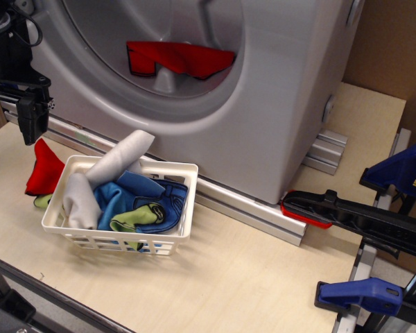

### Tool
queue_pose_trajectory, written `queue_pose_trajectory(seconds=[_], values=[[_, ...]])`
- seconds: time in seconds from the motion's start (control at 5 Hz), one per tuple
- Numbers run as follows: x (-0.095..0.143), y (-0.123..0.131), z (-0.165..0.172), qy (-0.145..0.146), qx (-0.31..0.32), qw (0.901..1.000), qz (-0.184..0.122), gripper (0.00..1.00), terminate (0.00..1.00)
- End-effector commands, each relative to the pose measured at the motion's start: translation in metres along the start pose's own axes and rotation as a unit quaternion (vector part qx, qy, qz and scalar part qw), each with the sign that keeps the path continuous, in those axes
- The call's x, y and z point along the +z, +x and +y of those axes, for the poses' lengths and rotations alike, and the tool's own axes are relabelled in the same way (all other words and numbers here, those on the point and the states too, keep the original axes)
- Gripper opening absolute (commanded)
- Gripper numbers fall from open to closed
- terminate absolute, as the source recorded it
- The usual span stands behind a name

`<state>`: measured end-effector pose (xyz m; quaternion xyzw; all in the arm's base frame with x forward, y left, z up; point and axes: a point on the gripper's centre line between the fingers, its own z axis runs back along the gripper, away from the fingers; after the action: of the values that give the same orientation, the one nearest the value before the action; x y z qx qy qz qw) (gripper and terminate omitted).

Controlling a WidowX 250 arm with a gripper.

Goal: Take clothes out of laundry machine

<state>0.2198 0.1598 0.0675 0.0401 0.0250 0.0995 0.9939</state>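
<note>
The clothes (pixel 182 58), a bright red fabric piece with dark edging, lie inside the round drum hole of the light-grey laundry machine (pixel 277 104), on the lower part of the drum. My gripper (pixel 32 116) is a black assembly at the far left, outside the machine and left of the drum opening. It hangs above the table and above a plain red cloth. Its jaws stand wide open. Nothing shows between them.
A white slotted basket (pixel 118 235) stands in front of the machine with blue (pixel 149 201), green (pixel 133 220) and grey (pixel 118 158) cloths in it. A plain red cloth (pixel 44 168) lies left of the basket. Blue-and-black clamps (pixel 374 218) sit at the right table edge.
</note>
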Motion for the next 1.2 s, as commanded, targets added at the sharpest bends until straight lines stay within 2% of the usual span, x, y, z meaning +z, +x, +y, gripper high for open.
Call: queue_pose_trajectory(seconds=[0.0, 0.2, 0.4, 0.6, 0.8, 1.0], values=[[0.0, 0.0, 0.0, 0.0, 0.0, 1.0, 0.0, 1.0, 0.0], [0.004, 0.033, -0.016, 0.031, -0.018, 0.9988, -0.034, 1.0, 0.0], [0.016, 0.059, -0.029, 0.032, -0.049, 0.9958, -0.07, 1.0, 0.0], [0.033, 0.085, -0.038, 0.038, -0.059, 0.9896, -0.126, 1.0, 0.0], [0.05, 0.106, -0.041, 0.027, -0.066, 0.9812, -0.18, 1.0, 0.0], [0.042, 0.117, -0.048, 0.007, -0.089, 0.9685, -0.233, 1.0, 0.0]])
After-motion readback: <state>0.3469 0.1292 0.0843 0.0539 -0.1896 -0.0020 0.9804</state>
